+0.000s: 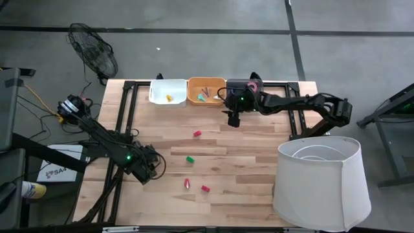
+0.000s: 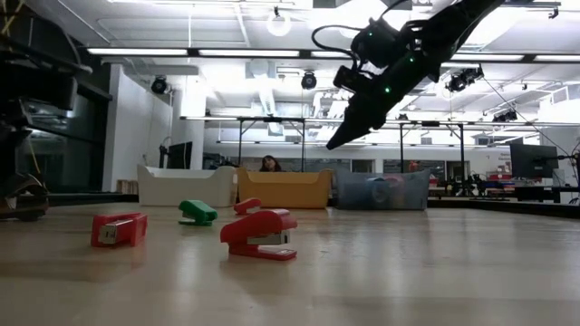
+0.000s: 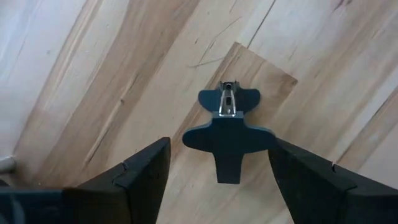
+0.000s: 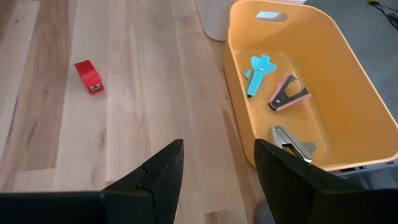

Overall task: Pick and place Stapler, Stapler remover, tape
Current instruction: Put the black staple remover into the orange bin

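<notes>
Lying flat on the pale wooden counter (image 3: 93, 74), a dark blue staple remover (image 3: 229, 127) sits right between the left jaws (image 3: 217, 177), which stand wide apart and touch nothing. In the high view this remover is hidden under the left arm.

Farther out, small red staplers (image 1: 205, 188) and one green stapler (image 1: 190, 158) lie spread over the middle of the counter.

At the far edge, the right jaws (image 4: 217, 171) hang apart and empty beside the orange plastic bin (image 4: 348, 93). Inside it lie a light blue staple remover (image 4: 258, 73), a pink one (image 4: 287, 94) and a silver-grey one (image 4: 292, 144), partly cut off by a jaw. A white bin (image 1: 167, 91) holds something yellow, too small to tell. The clear bin (image 2: 381, 191) with tape is blurry. No writing can be read.
</notes>
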Robot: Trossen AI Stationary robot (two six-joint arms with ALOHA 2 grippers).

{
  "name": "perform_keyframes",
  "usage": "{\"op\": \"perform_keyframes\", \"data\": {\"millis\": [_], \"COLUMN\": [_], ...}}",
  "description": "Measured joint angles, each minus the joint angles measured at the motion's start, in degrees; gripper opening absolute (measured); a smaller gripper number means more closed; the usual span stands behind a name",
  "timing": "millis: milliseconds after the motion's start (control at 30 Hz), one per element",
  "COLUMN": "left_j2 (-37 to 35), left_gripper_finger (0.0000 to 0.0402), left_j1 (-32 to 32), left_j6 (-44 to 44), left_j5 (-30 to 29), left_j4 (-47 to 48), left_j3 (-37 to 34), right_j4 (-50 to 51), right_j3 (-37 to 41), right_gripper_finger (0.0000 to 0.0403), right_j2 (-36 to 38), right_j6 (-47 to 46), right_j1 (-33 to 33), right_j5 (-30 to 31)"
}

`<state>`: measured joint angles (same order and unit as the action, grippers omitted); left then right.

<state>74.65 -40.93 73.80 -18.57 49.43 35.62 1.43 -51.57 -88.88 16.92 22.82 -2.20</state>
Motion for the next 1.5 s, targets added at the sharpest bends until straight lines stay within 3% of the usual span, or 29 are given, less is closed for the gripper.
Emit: {"op": "perform_keyframes", "data": {"millis": [433, 1000, 1333, 1500], "left_j2": [0.22, 0.22, 0.22, 0.22], "left_gripper_finger": [0.0135, 0.0007, 0.0002, 0.0005], "left_j1": [0.02, 0.04, 0.03, 0.02], "left_j6": [0.47, -2.05, -3.11, -9.19], "left_j5": [-2.88, -7.60, -7.64, -6.62], "left_j4": [-0.37, -1.20, -1.80, -2.34], "left_j3": [0.00, 0.00, 0.00, 0.00], "right_j4": [-0.67, -2.12, -1.81, -0.79], "right_j3": [-0.02, -0.02, -0.02, -0.02], "right_gripper_finger": [0.0187, 0.0187, 0.0187, 0.0187], "right_j2": [0.02, 0.02, 0.02, 0.02], "right_j6": [0.21, 0.12, 0.53, 0.70], "right_j1": [-2.68, -3.97, -4.20, -4.23], "right_j5": [-0.12, 0.13, 0.09, 0.08]}}
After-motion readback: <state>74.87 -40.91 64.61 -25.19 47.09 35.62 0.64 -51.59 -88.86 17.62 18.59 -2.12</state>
